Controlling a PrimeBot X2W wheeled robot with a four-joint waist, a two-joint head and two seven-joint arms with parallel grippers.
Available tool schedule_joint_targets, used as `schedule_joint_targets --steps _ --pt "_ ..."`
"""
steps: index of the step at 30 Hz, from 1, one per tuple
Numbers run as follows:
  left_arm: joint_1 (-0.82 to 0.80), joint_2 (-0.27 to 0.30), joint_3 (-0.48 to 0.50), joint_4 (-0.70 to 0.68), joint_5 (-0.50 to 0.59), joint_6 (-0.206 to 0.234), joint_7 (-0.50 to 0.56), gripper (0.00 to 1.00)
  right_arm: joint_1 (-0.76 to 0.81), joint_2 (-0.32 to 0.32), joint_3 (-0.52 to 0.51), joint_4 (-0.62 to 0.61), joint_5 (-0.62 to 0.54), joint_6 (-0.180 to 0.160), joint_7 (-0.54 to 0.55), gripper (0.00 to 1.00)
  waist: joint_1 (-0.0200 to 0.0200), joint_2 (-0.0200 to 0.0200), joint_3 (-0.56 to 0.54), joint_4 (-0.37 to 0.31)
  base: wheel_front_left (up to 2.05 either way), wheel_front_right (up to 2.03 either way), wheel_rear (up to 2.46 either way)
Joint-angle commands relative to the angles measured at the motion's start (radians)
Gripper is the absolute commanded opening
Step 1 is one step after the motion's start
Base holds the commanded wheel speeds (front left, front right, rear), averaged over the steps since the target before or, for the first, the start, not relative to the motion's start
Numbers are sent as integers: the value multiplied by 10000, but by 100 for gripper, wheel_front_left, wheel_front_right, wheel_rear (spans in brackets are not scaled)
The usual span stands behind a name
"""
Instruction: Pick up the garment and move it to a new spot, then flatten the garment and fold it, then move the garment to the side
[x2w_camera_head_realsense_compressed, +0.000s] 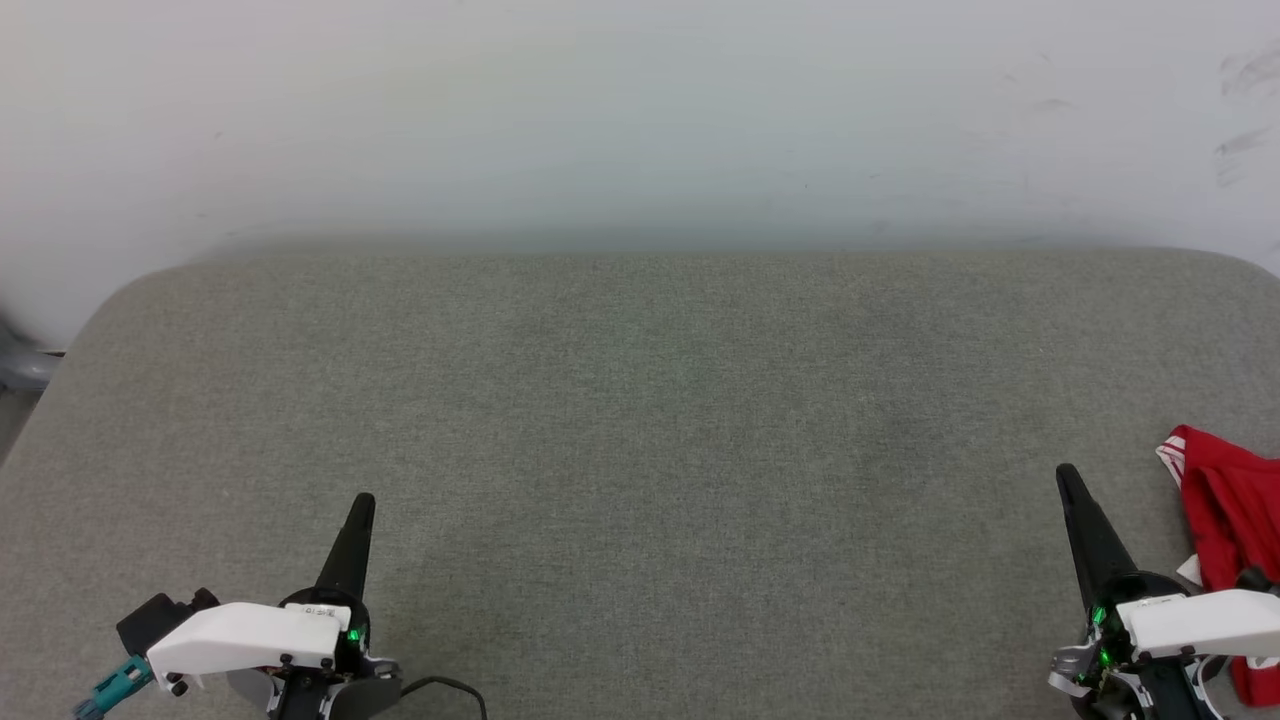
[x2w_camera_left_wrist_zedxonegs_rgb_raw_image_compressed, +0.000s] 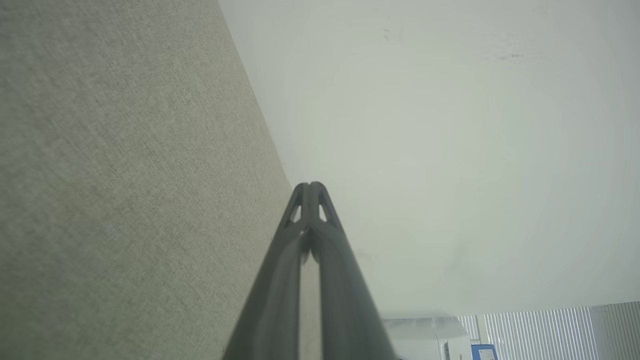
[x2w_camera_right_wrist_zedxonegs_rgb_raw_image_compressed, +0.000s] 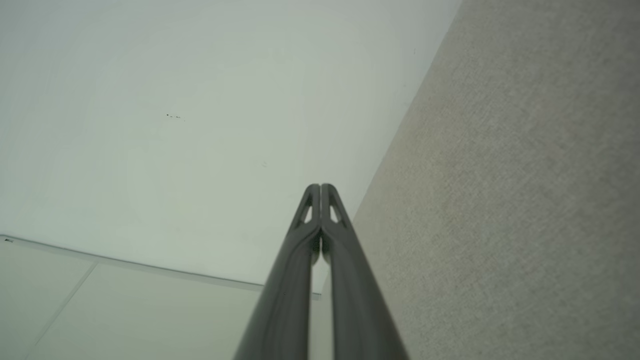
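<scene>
The garment (x2w_camera_head_realsense_compressed: 1235, 530), bright red with a white, red-striped edge, lies crumpled at the far right edge of the head view on the grey fabric surface (x2w_camera_head_realsense_compressed: 640, 420); part of it is cut off by the frame and part hidden behind my right arm. My right gripper (x2w_camera_head_realsense_compressed: 1067, 474) is shut and empty, its tip just left of the garment, not touching it. My left gripper (x2w_camera_head_realsense_compressed: 365, 500) is shut and empty at the lower left, far from the garment. Each wrist view shows its fingertips pressed together: left gripper (x2w_camera_left_wrist_zedxonegs_rgb_raw_image_compressed: 310, 186), right gripper (x2w_camera_right_wrist_zedxonegs_rgb_raw_image_compressed: 320, 186).
The grey surface has rounded far corners and ends at a white wall (x2w_camera_head_realsense_compressed: 640, 120). A black cable (x2w_camera_head_realsense_compressed: 440, 688) trails by my left wrist. A grey object (x2w_camera_head_realsense_compressed: 20, 365) sits off the left edge. Window blinds (x2w_camera_left_wrist_zedxonegs_rgb_raw_image_compressed: 550, 330) appear in the left wrist view.
</scene>
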Motion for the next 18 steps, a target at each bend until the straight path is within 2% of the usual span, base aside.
schedule_joint_targets --steps 1,18 --pt "-172 -45 48 -74 -154 -71 51 0 -177 -7 12 9 175 -2 15 0 0 0 3 -2 0 0 0" --pt "-286 -187 379 -57 -1420 -242 423 0 -477 -6 33 423 1643 -3 97 0 0 0 78 -63 0 0 0"
